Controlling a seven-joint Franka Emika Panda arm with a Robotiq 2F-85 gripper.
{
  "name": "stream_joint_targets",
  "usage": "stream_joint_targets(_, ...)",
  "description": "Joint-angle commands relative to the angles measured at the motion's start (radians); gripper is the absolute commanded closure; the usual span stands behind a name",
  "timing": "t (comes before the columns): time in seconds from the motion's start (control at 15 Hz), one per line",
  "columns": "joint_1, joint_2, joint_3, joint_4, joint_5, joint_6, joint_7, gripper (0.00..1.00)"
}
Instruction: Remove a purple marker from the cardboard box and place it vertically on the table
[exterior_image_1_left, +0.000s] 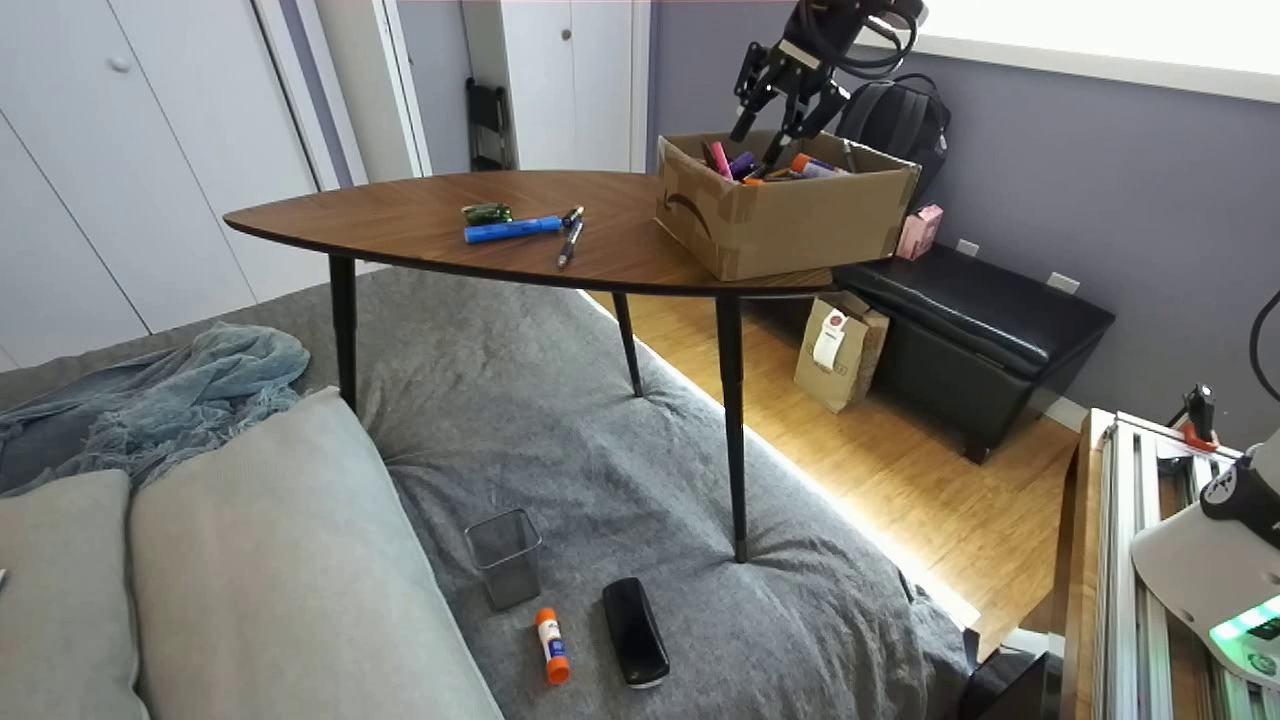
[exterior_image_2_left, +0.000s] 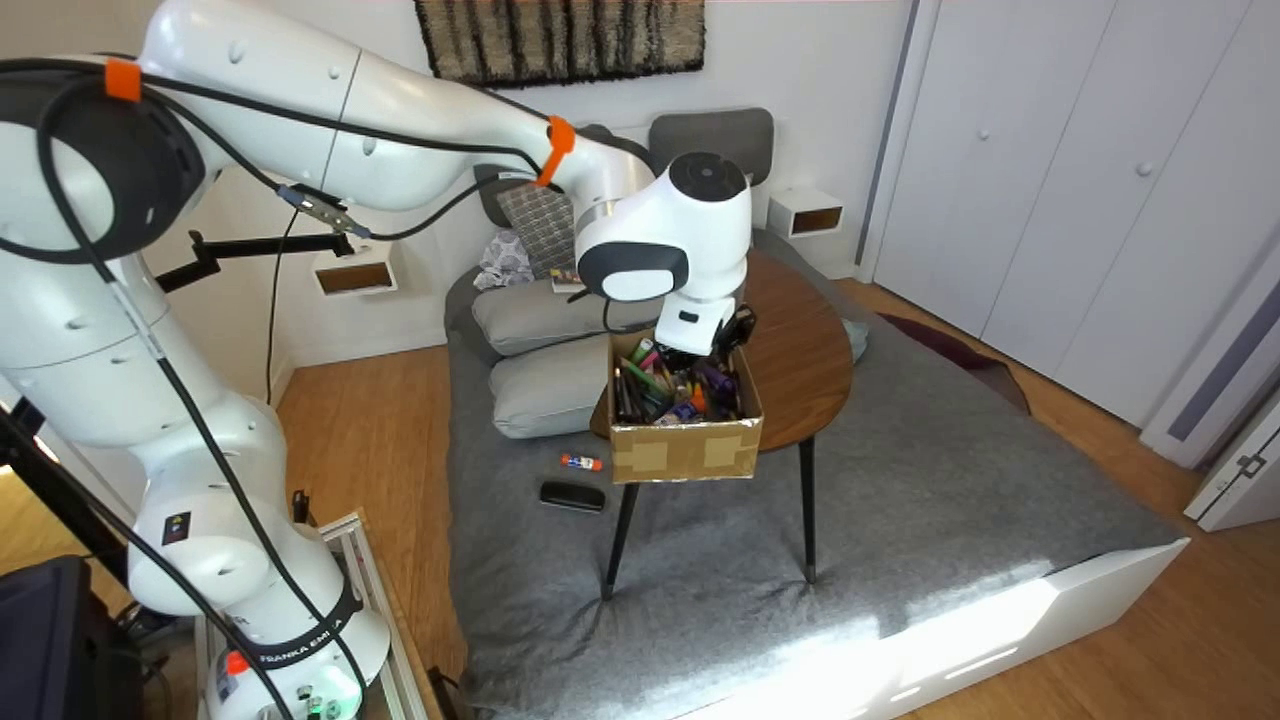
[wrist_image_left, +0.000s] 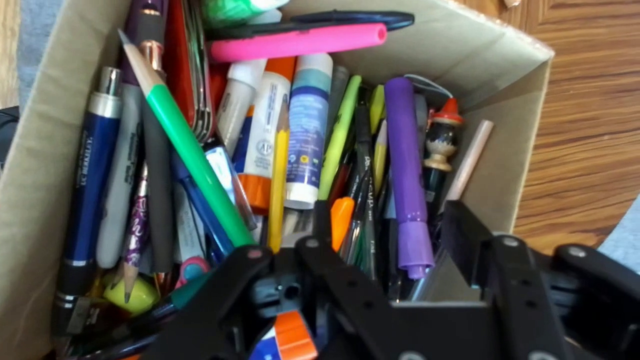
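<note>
Purple marker (wrist_image_left: 407, 160) in a cardboard box (exterior_image_1_left: 815, 228), the gripper (wrist_image_left: 389, 215) above with jaws apart. Apparently the grasping step; next, descend straddling it and squeeze.

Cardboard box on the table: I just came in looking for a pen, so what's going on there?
A white robot arm reaches over the cardboard box, its open tool pointing down into it. In the wrist view the purple marker lies in the box, seen between the tool's jaws but not gripped. The job is to take that marker out and stand it upright on the table, which hasn't happened yet. A blue marker lies flat there.
</note>
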Motion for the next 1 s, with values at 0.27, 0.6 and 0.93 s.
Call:
stream_joint_targets(0.27,0.018,0.046,-0.005,0.017,0.128,0.053,-0.059,0.56)
stream_joint_targets(0.6,0.015,0.054,-0.007,0.017,0.126,0.054,-0.061,0.55)
stream_joint_targets(0.93,0.013,0.064,-0.01,0.017,0.124,0.076,-0.071,0.58)
